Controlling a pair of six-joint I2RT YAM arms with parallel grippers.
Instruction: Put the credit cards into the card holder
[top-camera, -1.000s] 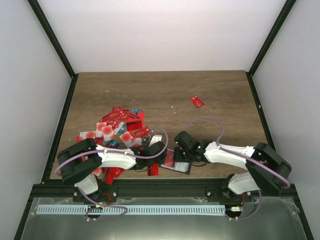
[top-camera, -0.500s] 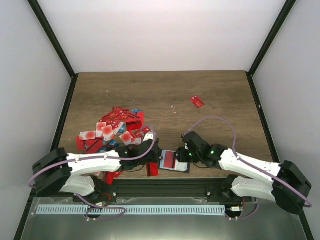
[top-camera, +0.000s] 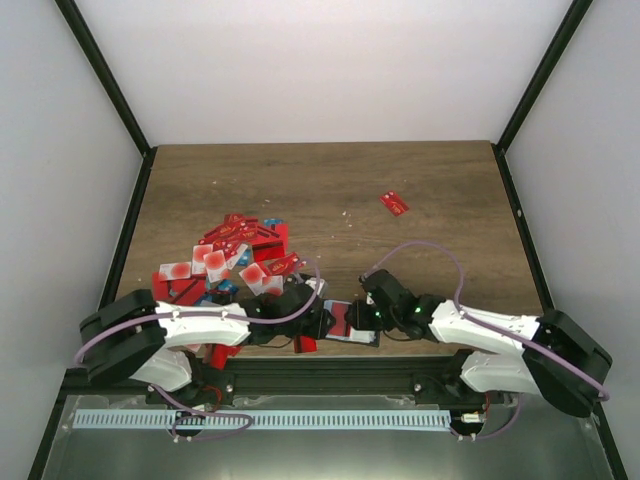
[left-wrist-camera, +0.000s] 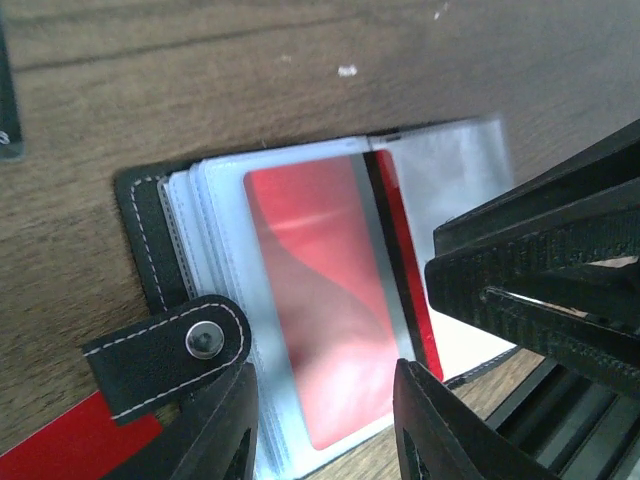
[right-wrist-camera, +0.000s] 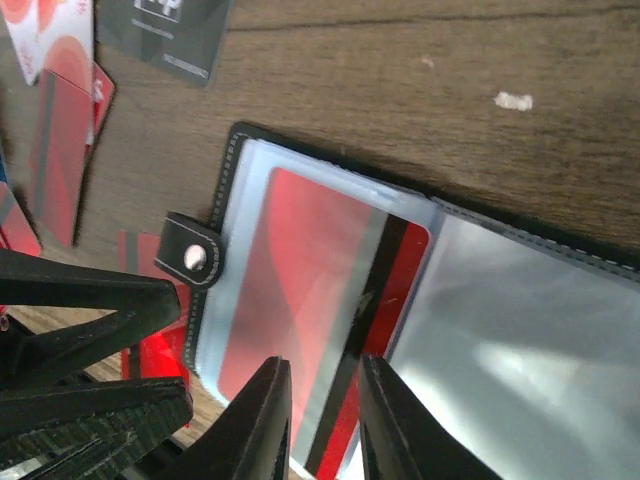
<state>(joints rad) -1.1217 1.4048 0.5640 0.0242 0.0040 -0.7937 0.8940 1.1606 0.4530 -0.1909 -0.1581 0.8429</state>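
Card holder (left-wrist-camera: 140, 230) lies open at the middle of the desk's (top-camera: 330, 180) near edge. A red card (left-wrist-camera: 320, 300) sits in a clear sleeve, stripe toward the fold; I can't tell if it's fully seated. Left pincer (left-wrist-camera: 325, 430) is apart by the snap tab. Right pincer (right-wrist-camera: 325, 420) is narrowly apart over the stripe, gripping nothing. Best play, I'd say: pin the leather flat and nudge the striped edge home. Loose cards (top-camera: 235, 255) wait toward the left edge.

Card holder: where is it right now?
The card holder lies open at the table's near edge in the top view, between the left gripper and the right gripper, right of the red card pile.
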